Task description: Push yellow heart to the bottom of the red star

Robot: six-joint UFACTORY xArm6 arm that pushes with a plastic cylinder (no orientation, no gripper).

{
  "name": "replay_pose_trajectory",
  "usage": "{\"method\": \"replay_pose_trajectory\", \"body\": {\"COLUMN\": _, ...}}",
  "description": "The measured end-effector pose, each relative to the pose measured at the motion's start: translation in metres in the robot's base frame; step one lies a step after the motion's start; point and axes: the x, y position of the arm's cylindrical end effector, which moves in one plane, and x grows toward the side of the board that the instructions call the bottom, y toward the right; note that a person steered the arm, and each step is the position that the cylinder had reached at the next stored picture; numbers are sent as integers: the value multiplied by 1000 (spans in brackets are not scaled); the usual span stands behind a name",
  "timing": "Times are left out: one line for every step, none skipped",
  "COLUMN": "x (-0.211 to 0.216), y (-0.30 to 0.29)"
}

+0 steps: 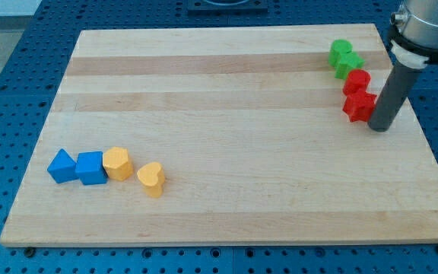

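Observation:
The yellow heart [151, 179] lies at the view's lower left of the wooden board. The red star [359, 106] lies at the upper right, just below a second red block [356, 81]. My tip [379, 128] rests on the board right beside the red star, at its lower right, touching or nearly touching it. The tip is far from the yellow heart, across the board.
A yellow hexagon block [118, 163], a blue square block [91, 167] and a blue triangular block [62, 166] sit in a row left of the heart. Two green blocks [344, 58] lie above the red ones. The board's right edge [424, 129] is near the tip.

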Motion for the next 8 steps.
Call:
{"method": "replay_pose_trajectory", "body": {"x": -6, "y": 0}}
{"method": "replay_pose_trajectory", "body": {"x": -12, "y": -3}}
{"method": "replay_pose_trajectory", "body": {"x": -18, "y": -9}}
{"method": "replay_pose_trajectory", "body": {"x": -14, "y": -11}}
{"method": "replay_pose_trajectory", "body": {"x": 39, "y": -11}}
{"method": "replay_pose_trajectory", "body": {"x": 98, "y": -44}}
{"method": "replay_pose_trajectory", "body": {"x": 156, "y": -111}}
{"method": "replay_pose_trajectory", "body": {"x": 174, "y": -195}}
